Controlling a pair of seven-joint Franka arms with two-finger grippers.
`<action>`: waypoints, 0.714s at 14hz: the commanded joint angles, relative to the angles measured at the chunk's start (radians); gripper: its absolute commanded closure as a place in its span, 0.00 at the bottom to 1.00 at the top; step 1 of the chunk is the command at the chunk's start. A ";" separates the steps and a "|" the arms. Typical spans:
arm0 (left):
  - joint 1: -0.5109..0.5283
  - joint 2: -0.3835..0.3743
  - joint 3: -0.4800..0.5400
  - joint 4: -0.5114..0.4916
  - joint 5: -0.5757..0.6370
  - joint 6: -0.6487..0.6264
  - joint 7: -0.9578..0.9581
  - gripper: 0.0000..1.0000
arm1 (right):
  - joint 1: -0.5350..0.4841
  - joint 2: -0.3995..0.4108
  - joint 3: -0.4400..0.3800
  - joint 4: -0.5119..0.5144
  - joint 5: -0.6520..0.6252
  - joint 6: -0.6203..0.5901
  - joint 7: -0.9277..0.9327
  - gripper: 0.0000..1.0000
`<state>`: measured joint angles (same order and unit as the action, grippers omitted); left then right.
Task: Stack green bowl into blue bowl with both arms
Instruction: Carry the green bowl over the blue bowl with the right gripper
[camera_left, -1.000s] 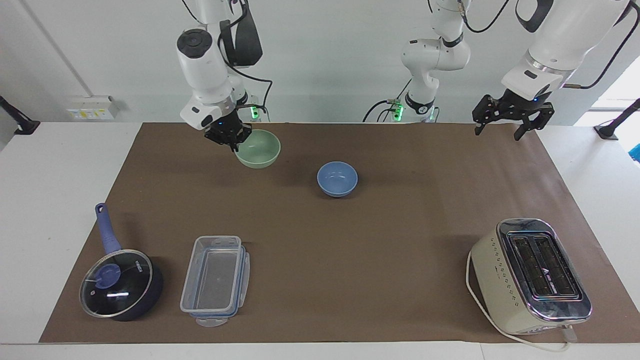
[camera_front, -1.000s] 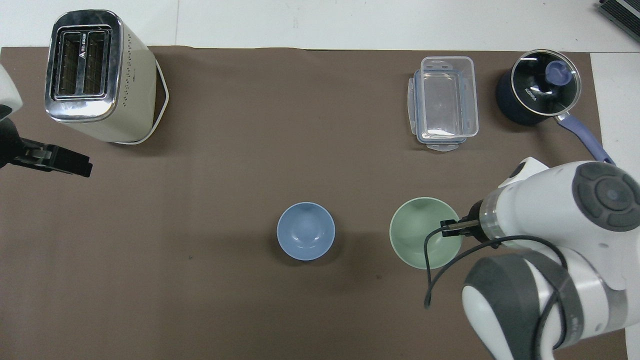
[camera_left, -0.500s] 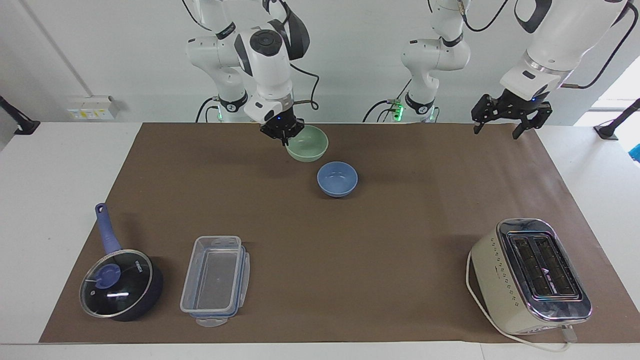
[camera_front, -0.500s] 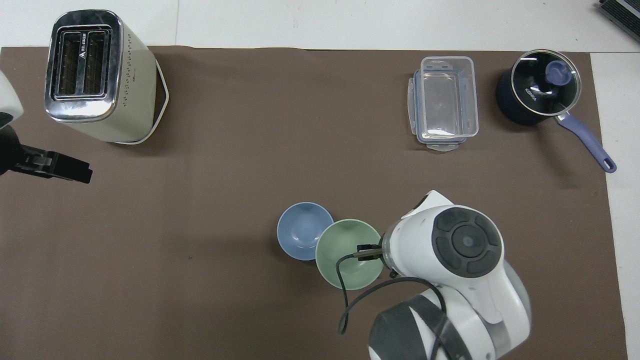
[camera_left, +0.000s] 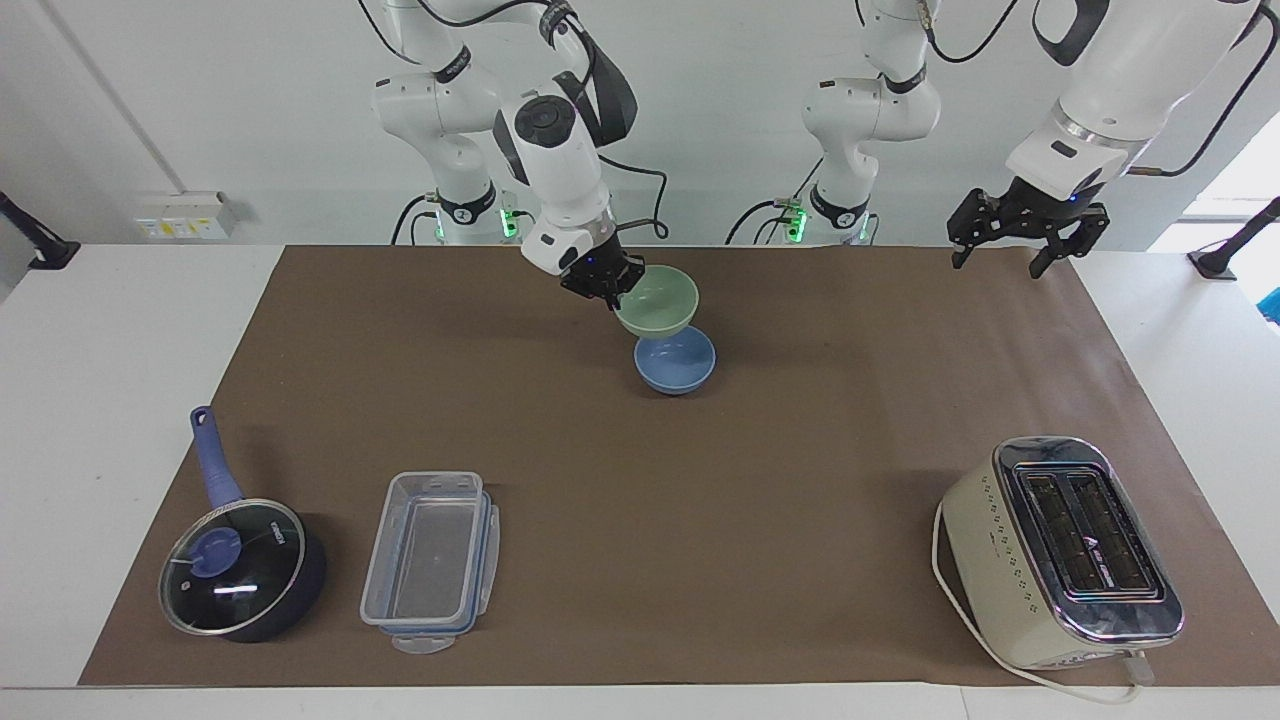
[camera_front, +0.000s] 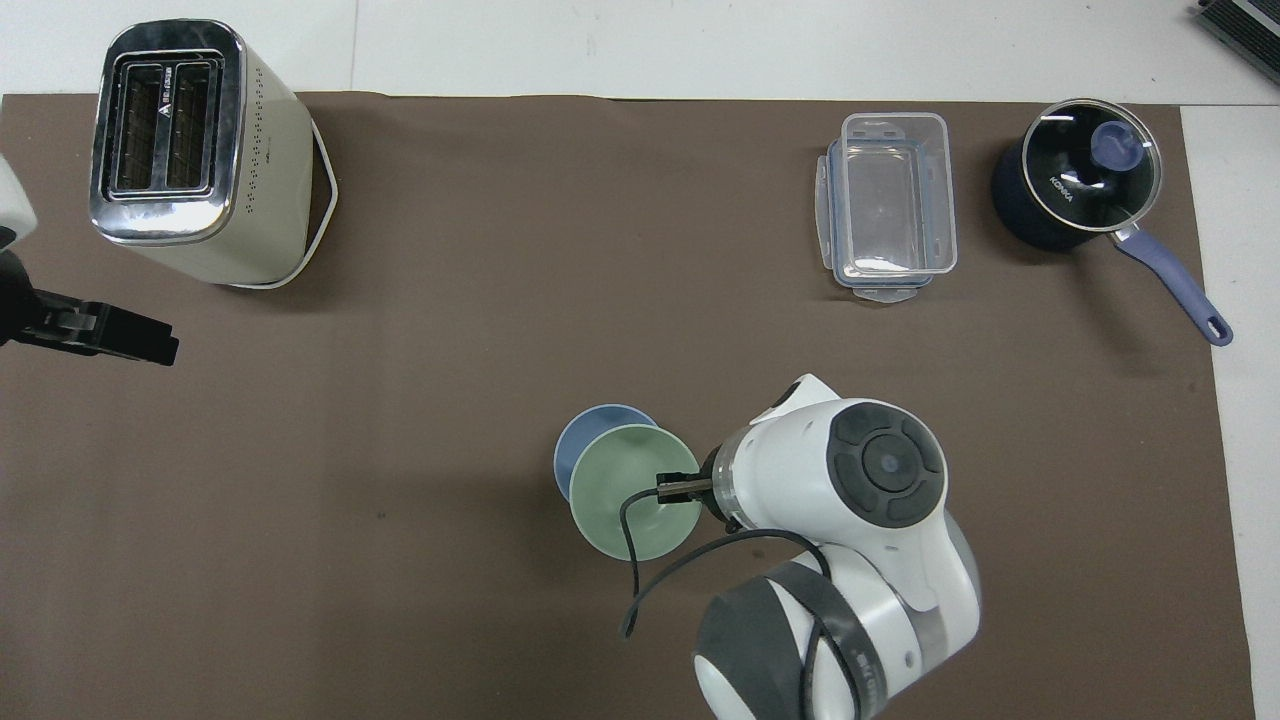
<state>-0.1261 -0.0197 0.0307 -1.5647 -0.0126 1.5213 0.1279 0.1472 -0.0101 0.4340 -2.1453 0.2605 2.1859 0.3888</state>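
- The right gripper (camera_left: 607, 290) has its fingers pinched on the rim of the green bowl (camera_left: 656, 301), on the edge toward the right arm's end of the tabletop (camera_left: 120, 330)
- The green bowl hangs in the air, tilted, over the blue bowl (camera_left: 676, 366), covering most of it in the overhead view; whether the two bowls touch cannot be told
- The blue bowl sits upright on the brown mat (camera_left: 780, 480), near the middle of the mat's width and toward the robots' edge
- The left gripper (camera_left: 1008, 252) waits in the air with fingers spread wide and holding nothing, over the mat's edge at the left arm's end
- Bare mat lies open all around the blue bowl
- A toaster (camera_left: 1060, 552), a clear plastic container (camera_left: 432, 560) and a lidded saucepan (camera_left: 243, 565) stand along the mat's edge farthest from the robots, well apart from the bowls
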 joint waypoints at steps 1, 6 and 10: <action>0.014 -0.046 -0.011 -0.063 -0.006 0.030 0.004 0.00 | 0.014 0.039 -0.004 0.007 -0.003 0.032 0.001 1.00; 0.013 -0.046 -0.012 -0.061 -0.006 0.022 0.001 0.00 | 0.015 0.081 -0.004 0.011 -0.015 0.092 -0.002 1.00; 0.019 -0.025 -0.009 -0.035 -0.021 0.025 0.003 0.00 | 0.026 0.102 -0.004 0.011 -0.059 0.116 0.001 1.00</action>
<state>-0.1254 -0.0377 0.0277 -1.5885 -0.0153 1.5319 0.1276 0.1635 0.0691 0.4313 -2.1441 0.2339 2.2676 0.3891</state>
